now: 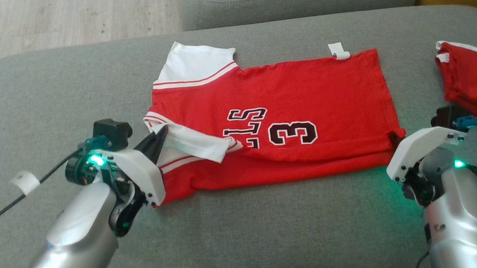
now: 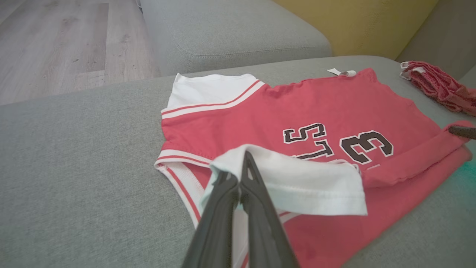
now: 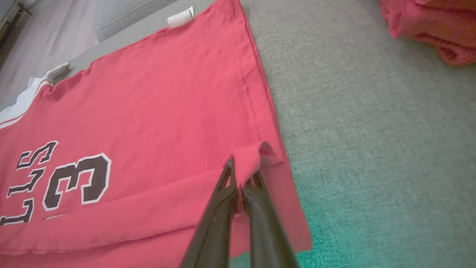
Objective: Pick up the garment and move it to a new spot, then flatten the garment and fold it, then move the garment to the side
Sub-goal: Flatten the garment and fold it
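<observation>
Grey sofa cushion [image 1: 243, 231] w/ red jersey [image 1: 302, 98] spread at its centre, no. 3 up, left gripper [image 1: 162, 136] pinched tight on the white sleeve [image 1: 194, 144] folded in over the chest, right gripper [image 1: 394, 137] clamped on the lifted hem corner [image 3: 260, 152], 2nd red garment [image 1: 468, 81] bunched far right, wood floor [image 1: 53, 21] behind.

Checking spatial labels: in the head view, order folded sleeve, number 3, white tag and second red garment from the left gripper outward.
1. Folded sleeve: held by left gripper.
2. Number 3: middle of shirt.
3. White tag: far edge.
4. Second garment: far right.
</observation>
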Robot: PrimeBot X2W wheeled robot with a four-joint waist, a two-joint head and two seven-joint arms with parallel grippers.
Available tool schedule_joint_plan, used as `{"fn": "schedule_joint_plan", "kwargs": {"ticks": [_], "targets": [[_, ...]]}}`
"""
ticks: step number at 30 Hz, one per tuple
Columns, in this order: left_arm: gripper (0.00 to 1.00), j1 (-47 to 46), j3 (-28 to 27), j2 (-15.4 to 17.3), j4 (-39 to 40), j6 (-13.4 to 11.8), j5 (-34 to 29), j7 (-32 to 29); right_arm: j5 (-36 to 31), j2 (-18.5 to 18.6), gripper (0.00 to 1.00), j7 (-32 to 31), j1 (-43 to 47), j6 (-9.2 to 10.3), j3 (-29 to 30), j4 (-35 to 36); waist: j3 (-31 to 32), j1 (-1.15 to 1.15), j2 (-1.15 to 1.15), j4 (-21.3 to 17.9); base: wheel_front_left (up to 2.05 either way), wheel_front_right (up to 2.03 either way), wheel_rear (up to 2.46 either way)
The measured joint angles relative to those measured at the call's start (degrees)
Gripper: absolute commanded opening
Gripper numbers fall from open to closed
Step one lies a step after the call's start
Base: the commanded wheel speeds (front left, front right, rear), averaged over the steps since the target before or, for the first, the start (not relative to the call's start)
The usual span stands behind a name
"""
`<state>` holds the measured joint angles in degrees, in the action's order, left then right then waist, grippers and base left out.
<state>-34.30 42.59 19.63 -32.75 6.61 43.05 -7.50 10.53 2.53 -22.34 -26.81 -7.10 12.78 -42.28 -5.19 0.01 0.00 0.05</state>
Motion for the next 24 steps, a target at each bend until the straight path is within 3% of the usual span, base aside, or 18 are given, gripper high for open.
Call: {"fn": "schedule_joint_plan", "kwargs": {"ticks": [2,3,4,5,6,7,8,18,24], "targets": [[0.0,-0.8,0.0,-0.4,-1.6,0.0,0.0,0.9,0.1,0.0,0.0,1.9,-1.0,0.0,0.0,-1.5,-0.2,0.0,0.0,-0.2,0.0,0.0,0.0],[0.0,-1.1,0.0,-0.6,-2.2,0.0,0.3,1.6,0.3,0.0,0.42,2.9,-1.4,0.0,-0.1,-2.2,-0.3,0.0,0.0,-0.2,0.0,0.0,0.0],[0.22,-1.3,0.0,-0.8,-2.7,0.0,0.6,2.1,0.6,0.0,1.0,3.9,-1.9,0.0,-0.3,-3.0,-0.4,0.0,0.0,-0.3,0.0,0.0,0.0],[0.22,-1.3,0.0,-0.8,-2.7,0.0,0.6,2.1,0.6,0.0,1.0,3.9,-1.9,0.0,-0.3,-3.0,-0.4,0.0,0.0,-0.3,0.0,0.0,0.0],[0.46,-1.5,0.0,-1.0,-3.3,0.1,0.7,2.1,1.1,0.0,1.0,5.1,-2.4,0.0,-0.4,-3.6,-0.5,0.0,0.0,-0.4,0.0,0.0,0.0],[0.92,-1.8,0.1,-1.2,-3.9,0.4,0.7,2.5,1.9,0.0,1.0,6.3,-2.9,0.0,-0.5,-4.3,-0.5,0.0,0.0,-0.4,0.0,0.0,0.0],[1.0,-2.0,0.1,-1.4,-4.2,0.5,0.7,3.0,2.6,0.1,1.0,7.2,-3.5,0.0,-0.8,-5.1,-0.5,0.0,0.0,-0.5,0.0,0.0,0.0],[1.0,-3.3,0.8,-2.2,-5.6,0.5,1.8,5.4,5.4,0.2,1.0,15.0,-7.3,0.0,-3.5,-9.8,-0.1,0.0,0.0,-0.7,0.0,0.0,0.0],[1.0,-2.9,1.5,-0.5,-2.1,0.6,3.3,5.6,-1.4,0.2,1.0,19.3,-7.3,0.0,-2.8,-7.4,1.3,0.0,0.0,-0.5,0.0,0.0,0.0]]}}
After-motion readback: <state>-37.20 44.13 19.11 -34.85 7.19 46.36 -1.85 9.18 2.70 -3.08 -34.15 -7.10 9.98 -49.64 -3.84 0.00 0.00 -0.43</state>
